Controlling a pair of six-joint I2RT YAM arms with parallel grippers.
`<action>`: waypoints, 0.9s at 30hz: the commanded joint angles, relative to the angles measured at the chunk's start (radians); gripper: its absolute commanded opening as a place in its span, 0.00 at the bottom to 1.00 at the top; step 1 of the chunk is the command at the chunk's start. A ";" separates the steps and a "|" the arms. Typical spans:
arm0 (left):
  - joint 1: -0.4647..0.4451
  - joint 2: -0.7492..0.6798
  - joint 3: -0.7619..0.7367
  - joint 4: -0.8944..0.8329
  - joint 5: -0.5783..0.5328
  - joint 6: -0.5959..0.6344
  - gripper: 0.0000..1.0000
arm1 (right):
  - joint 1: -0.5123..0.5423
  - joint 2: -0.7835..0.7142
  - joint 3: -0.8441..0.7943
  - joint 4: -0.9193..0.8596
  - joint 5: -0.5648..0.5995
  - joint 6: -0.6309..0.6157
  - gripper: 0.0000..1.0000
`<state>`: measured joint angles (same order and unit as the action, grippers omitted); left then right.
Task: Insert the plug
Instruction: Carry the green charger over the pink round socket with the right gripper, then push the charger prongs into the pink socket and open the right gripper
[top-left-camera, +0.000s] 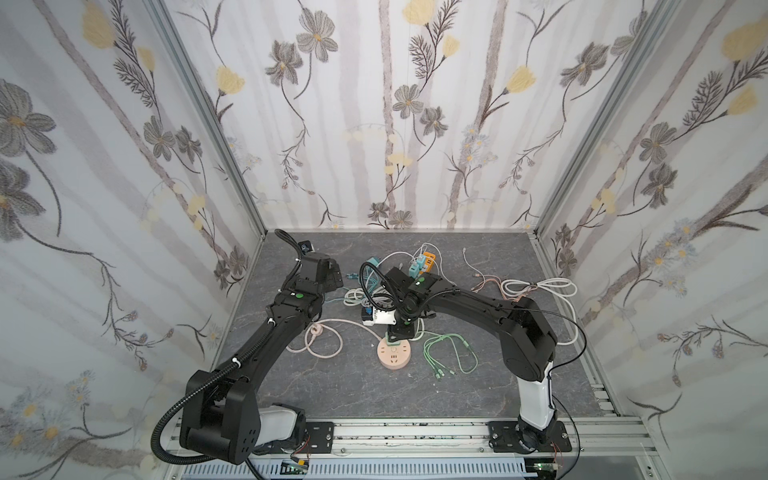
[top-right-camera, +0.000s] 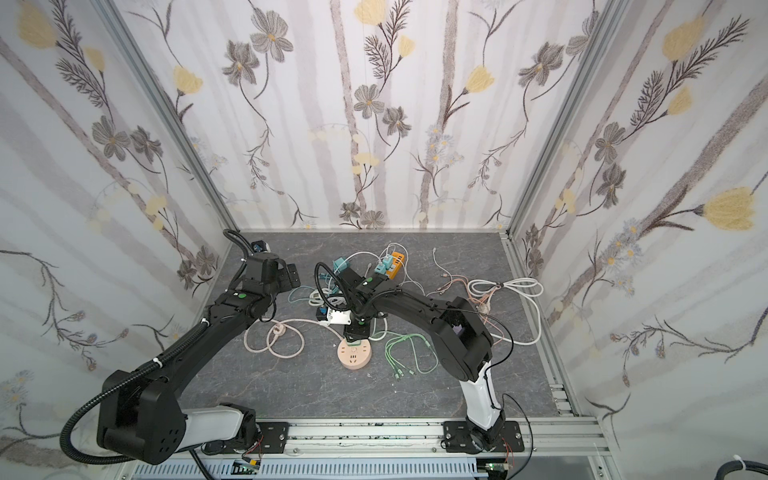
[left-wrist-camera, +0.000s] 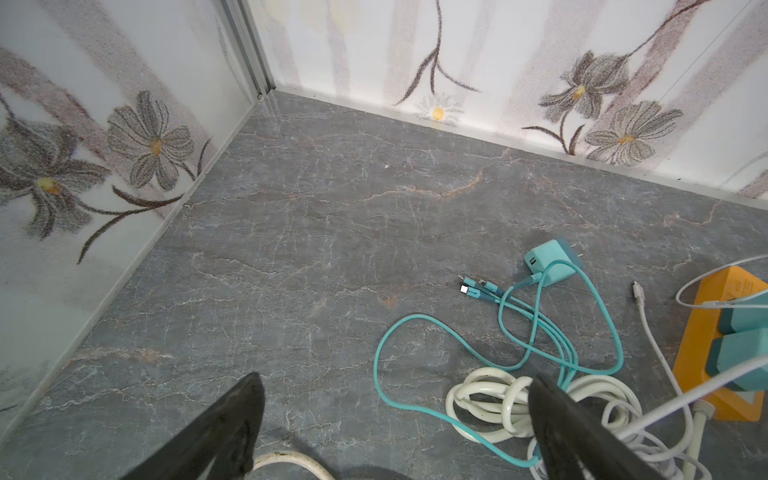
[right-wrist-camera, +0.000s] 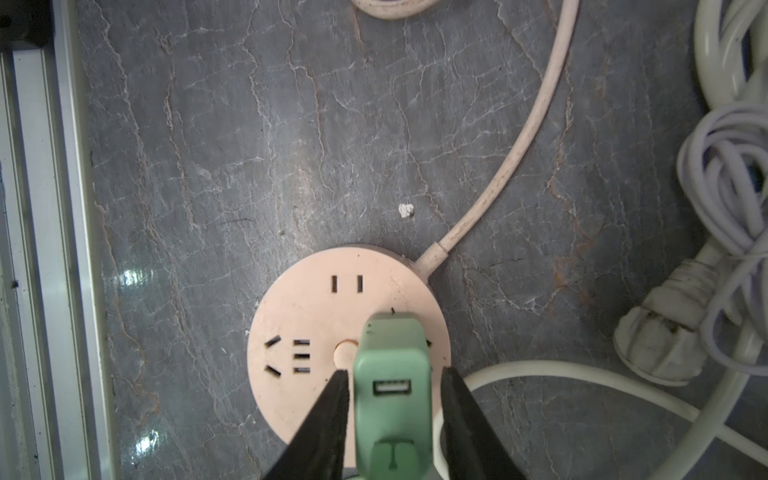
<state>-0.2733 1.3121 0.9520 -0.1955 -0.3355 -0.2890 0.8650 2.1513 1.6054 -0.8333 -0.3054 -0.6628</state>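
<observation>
Green plug (right-wrist-camera: 390, 374) sits upright on the round pink socket (right-wrist-camera: 307, 307), mid-table on the grey stone-look top (right-wrist-camera: 249, 124). Right gripper (right-wrist-camera: 395, 372) straddles it, jaws parted, a small gap on each side. Left gripper (left-wrist-camera: 395, 386) is spread wide and empty, near a teal charger (left-wrist-camera: 548, 264). Loose cables lie around; floral walls (top-left-camera: 374, 104) on three sides.

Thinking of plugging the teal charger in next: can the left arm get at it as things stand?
Probably yes. The left gripper is open, and the teal charger lies on bare table just ahead of it; teal and white cables trail around it.
</observation>
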 joint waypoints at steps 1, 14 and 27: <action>0.001 0.006 0.014 -0.010 0.005 -0.021 1.00 | -0.003 -0.020 -0.014 0.010 -0.026 -0.012 0.53; 0.001 -0.002 0.022 -0.014 -0.011 -0.044 1.00 | -0.003 -0.168 -0.247 0.075 -0.031 0.032 0.99; -0.007 0.084 0.095 -0.033 0.037 -0.048 1.00 | -0.003 -0.277 -0.371 -0.081 -0.137 -0.007 0.99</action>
<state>-0.2768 1.3708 1.0157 -0.2131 -0.3305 -0.3290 0.8627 1.8912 1.2240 -0.8665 -0.3691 -0.6380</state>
